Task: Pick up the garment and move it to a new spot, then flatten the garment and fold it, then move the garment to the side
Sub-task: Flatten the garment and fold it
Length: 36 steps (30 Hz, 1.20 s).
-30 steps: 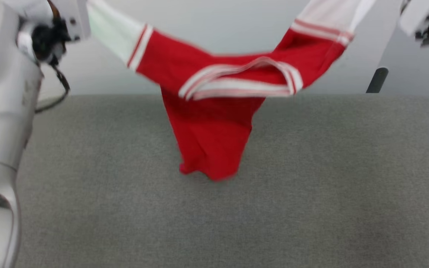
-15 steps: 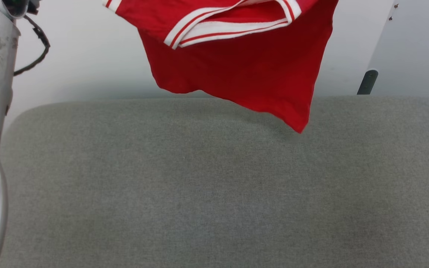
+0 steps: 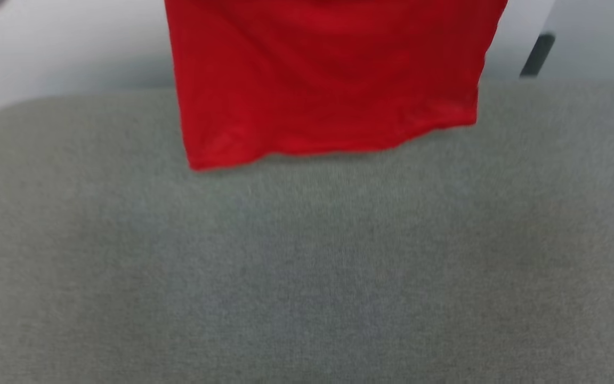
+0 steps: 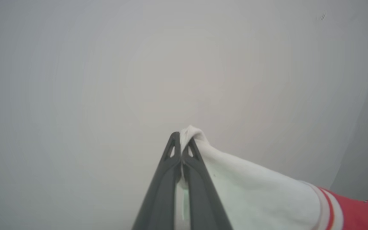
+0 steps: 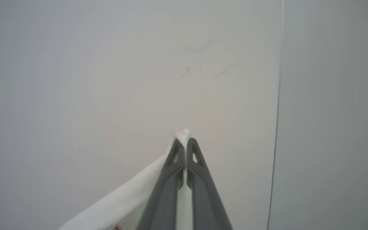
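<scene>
L side first: the left claw, two long dark fingers pressed together, pinches one white sleeve tip of the red jersey T-shirt. The cloth runs off from it toward the R arm, past the red-white stripe trim into red. The right claw is the mirror: fingers clamped tight on the other white sleeve tip, cloth falling away toward the L arm. So the T-shirt hangs between and below both claws, strung sleeve to sleeve, long axis (shoulders to hem) pointing straight down, neither arm nearer. The hem hangs roughly level, L corner a bit lower, over the far part of the grey woven padded surface. Whether it touches I can't tell, pic's blurred. Reckon laying it flat turns on that: hem lands first, then both claws lower evenly so it stays square.
</scene>
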### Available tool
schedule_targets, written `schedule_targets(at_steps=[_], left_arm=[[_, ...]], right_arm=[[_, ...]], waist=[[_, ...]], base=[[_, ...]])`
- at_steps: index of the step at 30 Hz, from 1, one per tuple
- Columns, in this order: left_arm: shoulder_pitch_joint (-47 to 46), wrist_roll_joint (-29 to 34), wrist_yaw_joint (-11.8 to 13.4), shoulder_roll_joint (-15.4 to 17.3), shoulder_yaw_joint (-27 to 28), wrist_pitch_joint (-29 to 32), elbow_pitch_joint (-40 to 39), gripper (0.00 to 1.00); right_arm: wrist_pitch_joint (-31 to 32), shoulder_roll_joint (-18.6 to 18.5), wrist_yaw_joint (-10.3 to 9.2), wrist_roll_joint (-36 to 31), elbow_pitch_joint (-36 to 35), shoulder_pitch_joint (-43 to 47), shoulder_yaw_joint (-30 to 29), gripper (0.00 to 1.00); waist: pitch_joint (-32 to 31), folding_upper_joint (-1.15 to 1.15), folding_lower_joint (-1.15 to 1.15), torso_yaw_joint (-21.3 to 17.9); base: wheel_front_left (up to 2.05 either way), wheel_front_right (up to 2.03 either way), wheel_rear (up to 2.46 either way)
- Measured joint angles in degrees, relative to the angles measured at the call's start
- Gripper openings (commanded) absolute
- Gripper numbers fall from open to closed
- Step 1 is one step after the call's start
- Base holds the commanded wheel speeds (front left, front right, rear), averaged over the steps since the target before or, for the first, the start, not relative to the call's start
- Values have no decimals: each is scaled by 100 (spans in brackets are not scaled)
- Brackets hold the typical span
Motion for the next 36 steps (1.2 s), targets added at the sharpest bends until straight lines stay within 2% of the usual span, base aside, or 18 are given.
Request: schedule_targets(at_steps=[5,10,14,18,23,29,33,36], left_arm=[[-800,80,202,-69,134,-786,-212,0],[-1574,71,224,-191,231,-1183,-313,0],[-2096,66,145,-246,325,-1607,-415,0],[-2214,-88,121,-334,476,-1893,-269,0],[-1939,-116,44,-401,442,-2113,55,0],[-1634,-181,-63,-465,419,-2225,348,0],[-1374,-268,-108,-534,383,-2084,536,0],[-1145,-308,-141,-541,322,-1898,627,0]], right_arm=[[-1010,-172,0,-535,254,-771,-153,0],[-1278,-321,0,-1115,294,-1510,-459,0],[-1308,-435,0,-1780,-498,-1884,-920,0],[-1305,-258,0,-2324,-894,-1823,-1483,0],[-1306,94,1,-2770,-1051,-1351,-1847,0],[-1305,215,2,-2899,-1050,-1029,-1975,0],[-1304,360,2,-2633,-784,-759,-1808,0],[-1305,332,2,-2336,-566,-643,-1633,0]], waist=[[687,0,0,-28],[1492,0,0,-36],[2191,0,0,-28],[2901,0,0,1],[3709,0,0,57],[4334,0,0,170],[4359,0,0,267],[4231,0,0,301]], base=[[0,0,0],[0,0,0],[0,0,0],[0,0,0],[0,0,0],[0,0,0],[0,0,0],[0,0,0]])
